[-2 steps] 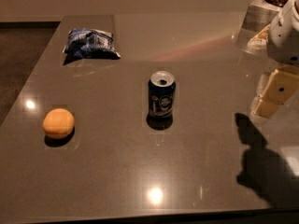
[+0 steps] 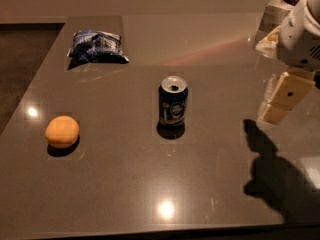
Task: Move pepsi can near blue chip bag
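The claw (image 2: 276,106) is held at the right, well apart from the can (image 2: 173,102); it is spread wide. The can could be tipped over if bumped sideways.

The pepsi can (image 2: 173,104) is shown upright near the middle of the tabletop (image 2: 125,184). The blue chip bag (image 2: 96,46) is laid flat at the far left, behind the can and well apart from it. An orange (image 2: 62,131) is placed near the left edge, in front of the bag and left of the can. The gripper (image 2: 278,104) is held above the right side of the tabletop, right of the can and apart from it.
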`<action>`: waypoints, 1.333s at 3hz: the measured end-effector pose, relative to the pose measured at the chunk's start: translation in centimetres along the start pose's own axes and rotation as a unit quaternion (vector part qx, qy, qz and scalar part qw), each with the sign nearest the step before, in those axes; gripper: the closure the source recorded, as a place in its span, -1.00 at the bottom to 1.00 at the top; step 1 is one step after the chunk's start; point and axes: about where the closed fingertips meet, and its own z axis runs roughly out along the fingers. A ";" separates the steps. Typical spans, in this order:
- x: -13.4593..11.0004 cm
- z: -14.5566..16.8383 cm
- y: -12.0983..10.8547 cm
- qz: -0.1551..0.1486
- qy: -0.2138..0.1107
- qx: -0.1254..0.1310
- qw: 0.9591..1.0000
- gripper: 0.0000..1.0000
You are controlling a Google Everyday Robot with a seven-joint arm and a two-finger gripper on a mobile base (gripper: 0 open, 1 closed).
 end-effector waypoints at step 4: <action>-10.1 5.5 3.1 -0.041 -0.163 -0.108 0.980 -1.00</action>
